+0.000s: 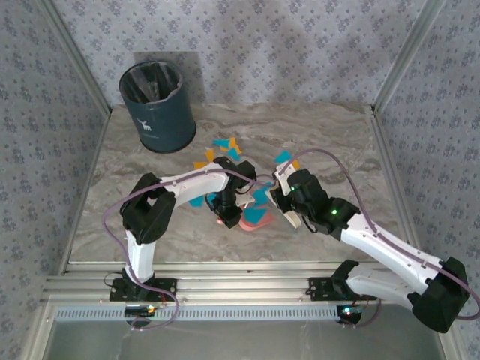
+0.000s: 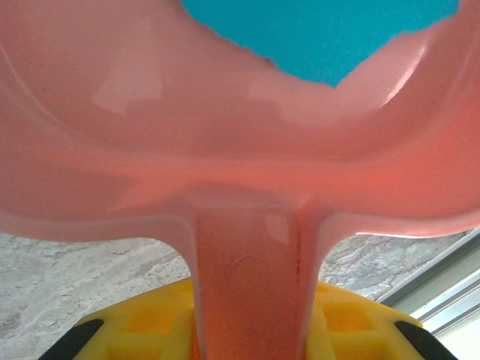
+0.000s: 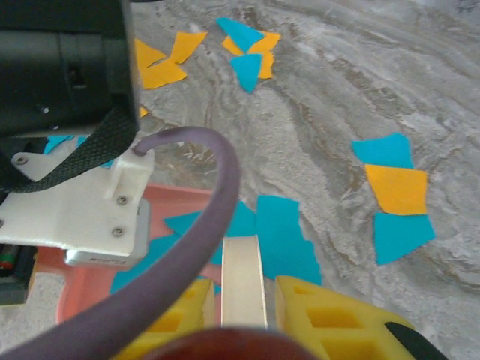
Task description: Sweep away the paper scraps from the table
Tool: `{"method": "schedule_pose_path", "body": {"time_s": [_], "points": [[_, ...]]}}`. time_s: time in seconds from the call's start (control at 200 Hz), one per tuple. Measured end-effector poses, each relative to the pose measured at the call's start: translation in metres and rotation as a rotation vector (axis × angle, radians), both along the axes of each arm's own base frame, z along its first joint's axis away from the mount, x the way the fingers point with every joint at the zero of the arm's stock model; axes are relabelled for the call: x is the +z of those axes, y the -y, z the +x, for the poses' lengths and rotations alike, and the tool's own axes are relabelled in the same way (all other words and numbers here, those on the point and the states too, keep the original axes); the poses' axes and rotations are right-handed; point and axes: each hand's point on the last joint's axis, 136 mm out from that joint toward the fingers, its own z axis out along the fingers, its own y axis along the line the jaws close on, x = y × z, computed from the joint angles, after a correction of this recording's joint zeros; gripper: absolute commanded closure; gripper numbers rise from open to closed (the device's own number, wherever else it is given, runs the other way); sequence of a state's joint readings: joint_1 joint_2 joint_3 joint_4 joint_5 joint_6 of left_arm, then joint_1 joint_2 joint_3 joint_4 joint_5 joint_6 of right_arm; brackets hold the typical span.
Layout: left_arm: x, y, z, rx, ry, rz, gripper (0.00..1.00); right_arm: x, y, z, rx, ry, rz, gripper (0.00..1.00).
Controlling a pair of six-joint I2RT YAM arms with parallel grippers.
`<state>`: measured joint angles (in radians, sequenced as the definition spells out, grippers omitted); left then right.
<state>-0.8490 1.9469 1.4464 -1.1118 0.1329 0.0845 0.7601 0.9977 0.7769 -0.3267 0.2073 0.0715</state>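
Observation:
Turquoise and orange paper scraps (image 1: 225,147) lie scattered on the marble table (image 1: 337,142); in the right wrist view they sit far left (image 3: 161,64) and right (image 3: 397,189). My left gripper (image 1: 225,210) is shut on the handle of a pink dustpan (image 1: 255,218), its yellow fingers (image 2: 150,322) on either side of the handle (image 2: 251,285). A turquoise scrap (image 2: 322,34) lies in the pan. My right gripper (image 1: 289,204) is shut on a cream flat sweeper (image 3: 243,277), whose tip is held in the air above turquoise scraps (image 3: 281,238) by the dustpan's mouth (image 3: 180,201).
A dark blue bin (image 1: 157,105) stands at the back left of the table. Aluminium rails (image 1: 247,271) edge the near side, with patterned walls around. A purple cable (image 3: 202,225) and the left arm's white wrist mount (image 3: 82,210) cross the right wrist view.

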Motion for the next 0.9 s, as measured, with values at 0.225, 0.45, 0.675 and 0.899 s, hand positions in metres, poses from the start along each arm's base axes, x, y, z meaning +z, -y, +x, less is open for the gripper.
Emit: {"method": "schedule_pose_path", "body": {"time_s": [0.225,0.45,0.675,0.899], "points": [[-0.008,-0.004,0.000,0.017,0.000,0.000,1.00,0.010,0.026,0.012,-0.148,0.049,-0.008,1.00],[-0.007,-0.005,0.002,0.024,0.011,-0.002,1.00,0.011,0.051,0.041,-0.270,0.078,-0.006,1.00],[-0.007,-0.006,0.004,0.031,0.012,-0.001,1.00,-0.009,0.056,0.073,-0.296,0.054,-0.045,1.00],[-0.008,-0.006,0.004,0.035,0.013,-0.002,1.00,-0.014,0.040,0.090,-0.243,0.043,-0.046,1.00]]}}
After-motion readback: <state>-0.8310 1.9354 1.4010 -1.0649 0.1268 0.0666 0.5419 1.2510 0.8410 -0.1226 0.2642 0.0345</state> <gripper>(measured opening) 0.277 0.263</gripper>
